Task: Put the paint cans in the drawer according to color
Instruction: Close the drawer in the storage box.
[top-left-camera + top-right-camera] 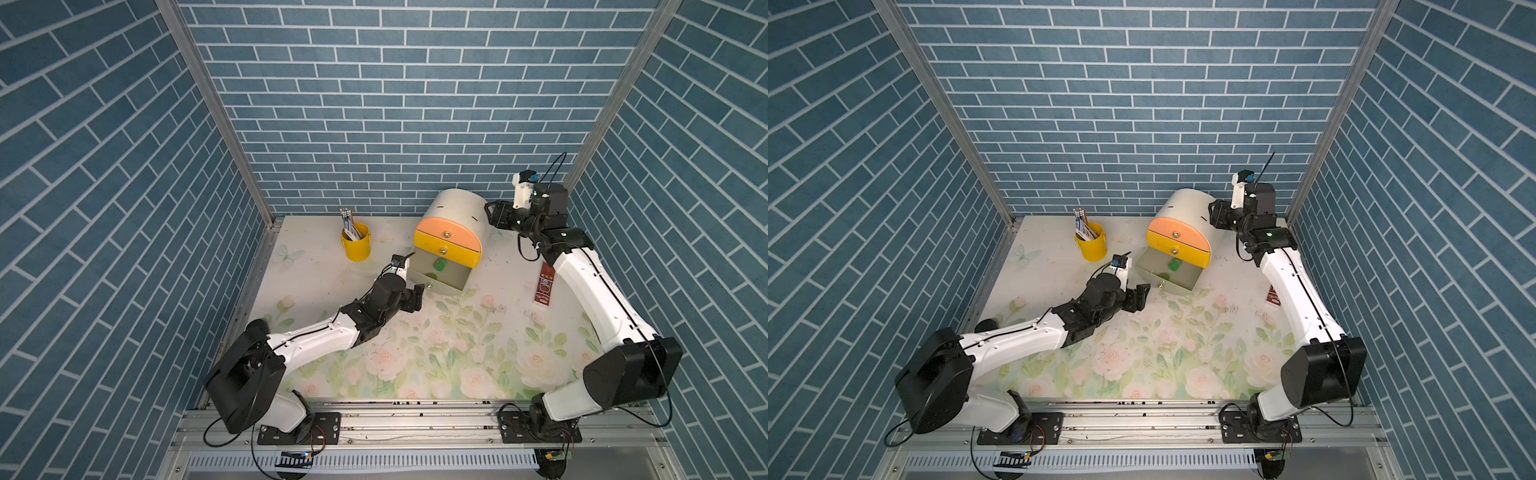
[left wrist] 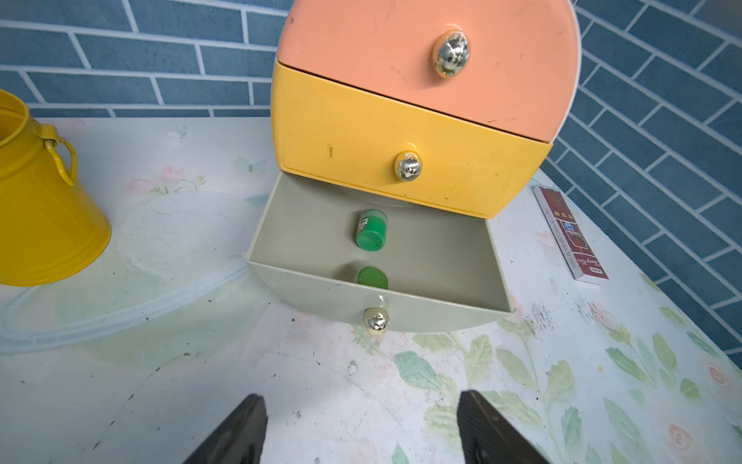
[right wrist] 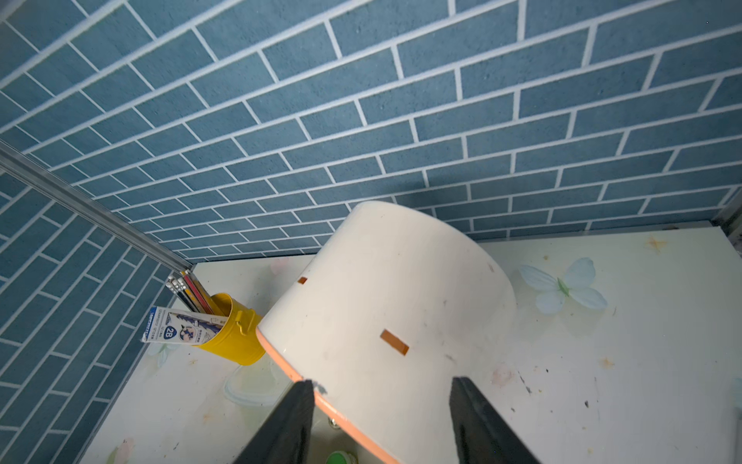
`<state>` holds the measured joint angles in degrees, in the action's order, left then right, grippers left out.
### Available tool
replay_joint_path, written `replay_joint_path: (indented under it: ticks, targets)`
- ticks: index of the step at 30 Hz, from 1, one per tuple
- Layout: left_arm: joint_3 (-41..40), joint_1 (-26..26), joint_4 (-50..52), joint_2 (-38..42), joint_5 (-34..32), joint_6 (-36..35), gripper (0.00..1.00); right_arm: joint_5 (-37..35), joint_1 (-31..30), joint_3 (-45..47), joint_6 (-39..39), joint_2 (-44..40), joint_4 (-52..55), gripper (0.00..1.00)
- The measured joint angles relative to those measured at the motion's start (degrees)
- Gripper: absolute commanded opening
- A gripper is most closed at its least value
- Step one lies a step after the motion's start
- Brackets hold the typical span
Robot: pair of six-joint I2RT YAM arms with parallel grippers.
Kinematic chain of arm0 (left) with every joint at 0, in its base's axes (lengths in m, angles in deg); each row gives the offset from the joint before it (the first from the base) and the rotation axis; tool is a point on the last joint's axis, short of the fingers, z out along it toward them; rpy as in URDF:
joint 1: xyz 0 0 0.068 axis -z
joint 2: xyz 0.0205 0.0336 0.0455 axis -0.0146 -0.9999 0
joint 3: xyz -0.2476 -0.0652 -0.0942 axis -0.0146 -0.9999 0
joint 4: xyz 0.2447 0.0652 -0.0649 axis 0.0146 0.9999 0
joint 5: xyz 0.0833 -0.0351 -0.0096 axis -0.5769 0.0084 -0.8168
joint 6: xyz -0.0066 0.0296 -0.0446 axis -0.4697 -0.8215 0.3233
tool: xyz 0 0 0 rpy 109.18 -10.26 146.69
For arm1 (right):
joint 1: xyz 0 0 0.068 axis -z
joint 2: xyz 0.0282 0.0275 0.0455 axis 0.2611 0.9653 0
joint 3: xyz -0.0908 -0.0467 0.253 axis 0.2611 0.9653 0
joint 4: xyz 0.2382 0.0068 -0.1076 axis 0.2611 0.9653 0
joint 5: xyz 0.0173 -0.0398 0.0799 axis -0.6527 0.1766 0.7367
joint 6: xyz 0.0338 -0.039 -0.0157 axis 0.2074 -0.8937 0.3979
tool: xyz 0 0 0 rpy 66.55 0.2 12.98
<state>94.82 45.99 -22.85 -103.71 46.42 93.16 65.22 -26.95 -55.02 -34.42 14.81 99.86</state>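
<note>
Green paint cans (image 2: 371, 229) in grey drawer (image 2: 305, 290)

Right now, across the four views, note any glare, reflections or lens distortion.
Left wrist view: bright mirror highlights on the peach drawer's knob; right wrist view: brick wall lines curve slightly; both top views: even light, soft shadows on the table.

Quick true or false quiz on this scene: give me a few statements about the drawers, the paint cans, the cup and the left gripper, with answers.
1. The grey drawer is pulled out. True.
2. Two green paint cans are inside it. True.
3. The left gripper holds a can. False: its jaws stand apart with nothing between them.
4. The yellow cup is empty. False: pencils stand in it.
</note>
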Motion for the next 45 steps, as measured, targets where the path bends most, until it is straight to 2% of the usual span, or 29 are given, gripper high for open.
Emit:
replay_joint_path:
  ticks: [6, 13, 17, 24, 29, 36, 41, 45]
  targets:
    - [-5.92, 1.22, -9.81, -1.79, -0.57, -0.33, 0.80, 4.61, 2.21, -6.34, -1.79, 8.39, -1.92, 0.59]
    - [-6.01, 1.44, -18.32, -11.28, -0.22, -0.24, 0.72, 8.87, 2.23, -8.96, -4.39, 15.15, -3.54, 0.57]
    - [-4.31, 1.49, -20.98, -16.57, 0.85, -0.02, 0.70, 10.38, 2.23, -9.29, -5.68, 17.16, -3.80, 0.58]
    - [-0.26, 1.60, -23.98, -22.47, 2.29, 0.48, 0.65, 12.94, 2.23, -13.88, -7.32, 19.65, -3.41, 0.59]
    - [1.60, 1.60, -25.00, -24.92, 1.62, 1.22, 0.55, 13.94, 2.14, -14.38, -7.32, 20.33, -3.50, 0.59]
    - [3.93, 1.60, -25.22, -27.41, -0.31, 1.90, 0.52, 15.54, 1.68, -17.40, -9.09, 23.30, -2.69, 0.60]
    - [5.57, 1.60, -25.20, -28.76, -0.81, 1.97, 0.43, 15.78, 0.72, -18.58, -10.32, 24.48, -1.55, 0.60]
    - [6.36, 1.60, -25.20, -29.62, -1.64, 1.86, 0.41, 15.98, 0.09, -18.78, -11.26, 24.68, -0.79, 0.60]
